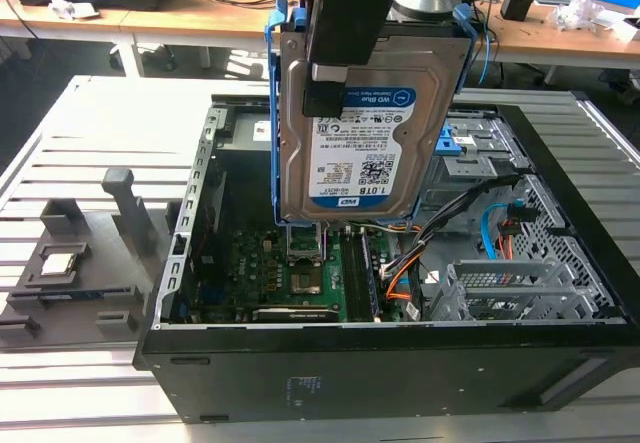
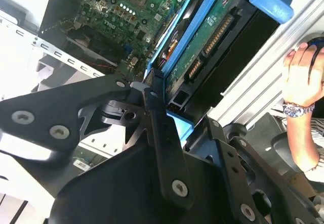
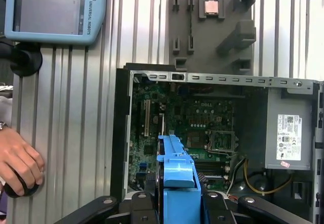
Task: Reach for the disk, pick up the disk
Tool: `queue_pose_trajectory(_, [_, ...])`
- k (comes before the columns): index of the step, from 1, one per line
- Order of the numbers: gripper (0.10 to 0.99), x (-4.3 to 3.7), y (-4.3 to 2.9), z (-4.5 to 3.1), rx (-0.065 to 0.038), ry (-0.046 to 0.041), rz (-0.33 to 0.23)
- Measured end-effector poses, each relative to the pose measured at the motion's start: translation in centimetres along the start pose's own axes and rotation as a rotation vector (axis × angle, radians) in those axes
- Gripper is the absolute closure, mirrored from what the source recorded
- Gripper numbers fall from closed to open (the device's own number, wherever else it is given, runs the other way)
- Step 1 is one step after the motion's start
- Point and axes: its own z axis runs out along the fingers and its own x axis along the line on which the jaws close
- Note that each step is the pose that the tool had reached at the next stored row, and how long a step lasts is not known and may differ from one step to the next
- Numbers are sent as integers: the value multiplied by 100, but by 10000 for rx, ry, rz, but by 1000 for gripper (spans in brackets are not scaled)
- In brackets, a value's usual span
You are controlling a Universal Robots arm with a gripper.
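Silver disk hangs clamped in the hand above the case.

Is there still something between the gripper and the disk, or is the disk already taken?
Nothing visible stands between them. The gripper is shut on the disk and holds it upright in the air above the open computer case.

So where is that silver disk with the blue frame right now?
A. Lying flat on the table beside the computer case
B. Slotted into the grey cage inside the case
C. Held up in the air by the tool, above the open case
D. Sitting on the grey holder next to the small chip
C: in the exterior view the disk hangs upright, clamped in the tool, clear above the open computer case.
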Motion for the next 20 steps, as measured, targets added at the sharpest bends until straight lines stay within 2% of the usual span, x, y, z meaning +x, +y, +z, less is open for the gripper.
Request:
queue_pose_trajectory(4, [718, 90, 4, 2, -1, 3, 1])
queue_pose_trajectory(6, [718, 100, 3, 13, -1, 0, 0])
queue_pose_trajectory(11, [718, 105, -3, 117, -24, 1, 0])
queue_pose_trajectory(13, [718, 107, -5, 183, -33, 0, 0])
queue_pose_trajectory(20, [718, 109, -10, 298, -43, 2, 0])
